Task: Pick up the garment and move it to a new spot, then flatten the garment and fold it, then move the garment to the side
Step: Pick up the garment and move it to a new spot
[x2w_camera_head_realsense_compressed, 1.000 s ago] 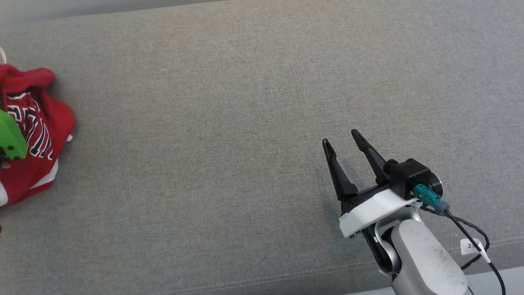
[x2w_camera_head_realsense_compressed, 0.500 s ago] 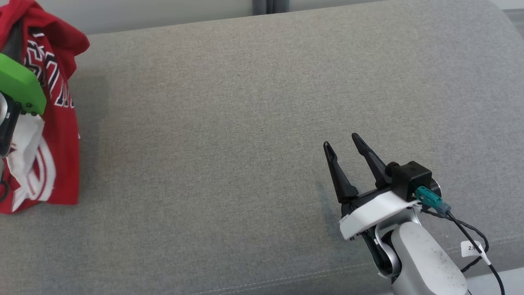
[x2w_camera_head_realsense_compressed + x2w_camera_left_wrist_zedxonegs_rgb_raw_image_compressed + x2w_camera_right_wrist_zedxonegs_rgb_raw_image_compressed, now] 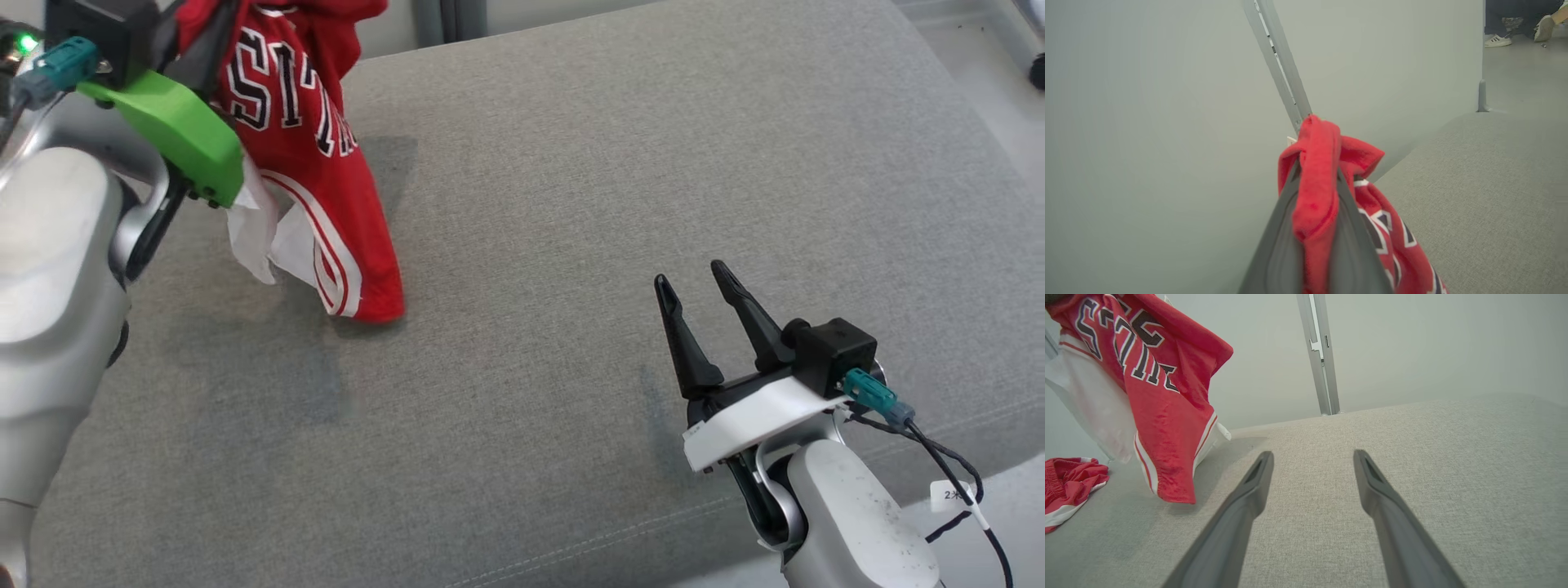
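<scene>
Left gripper (image 3: 1318,167): clenched on a bunched fold of the red fabric jersey with black-and-white lettering (image 3: 318,163). The jersey hangs from that grip over the far left of the grey upholstered cushion (image 3: 620,147). Whether its lower hem touches the cushion cannot be determined. Right gripper (image 3: 690,274): fingers spread apart, holding nothing, low over the cushion's near right, well apart from the jersey.
</scene>
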Available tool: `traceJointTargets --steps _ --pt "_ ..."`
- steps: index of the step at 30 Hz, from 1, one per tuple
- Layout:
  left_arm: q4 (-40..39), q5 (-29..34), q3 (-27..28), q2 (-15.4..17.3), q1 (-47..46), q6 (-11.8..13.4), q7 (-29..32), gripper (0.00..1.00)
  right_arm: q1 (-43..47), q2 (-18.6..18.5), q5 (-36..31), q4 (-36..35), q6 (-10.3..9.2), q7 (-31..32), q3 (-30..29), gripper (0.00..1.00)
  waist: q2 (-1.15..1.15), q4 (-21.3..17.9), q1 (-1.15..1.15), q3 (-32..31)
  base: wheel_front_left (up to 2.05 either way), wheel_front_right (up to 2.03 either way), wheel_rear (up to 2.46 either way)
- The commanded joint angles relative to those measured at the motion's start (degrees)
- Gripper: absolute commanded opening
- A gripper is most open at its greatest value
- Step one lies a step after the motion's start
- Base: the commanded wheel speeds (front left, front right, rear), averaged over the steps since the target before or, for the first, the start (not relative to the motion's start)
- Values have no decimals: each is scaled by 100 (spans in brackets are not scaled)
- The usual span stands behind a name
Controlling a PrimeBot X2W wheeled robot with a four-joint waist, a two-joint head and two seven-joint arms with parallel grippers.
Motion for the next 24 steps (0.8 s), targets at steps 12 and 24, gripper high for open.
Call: traceJointTargets --steps 12,24 --pt "-838 241 -461 -557 368 347 -20 0 1 -17 30 -187 0 -20 -104 100 0 -630 0 265 0 0 0" --pt "202 20 -868 -1517 1099 198 -632 0 -29 -17 -9 -207 0 -20 -125 100 0 -509 0 354 0 0 0"
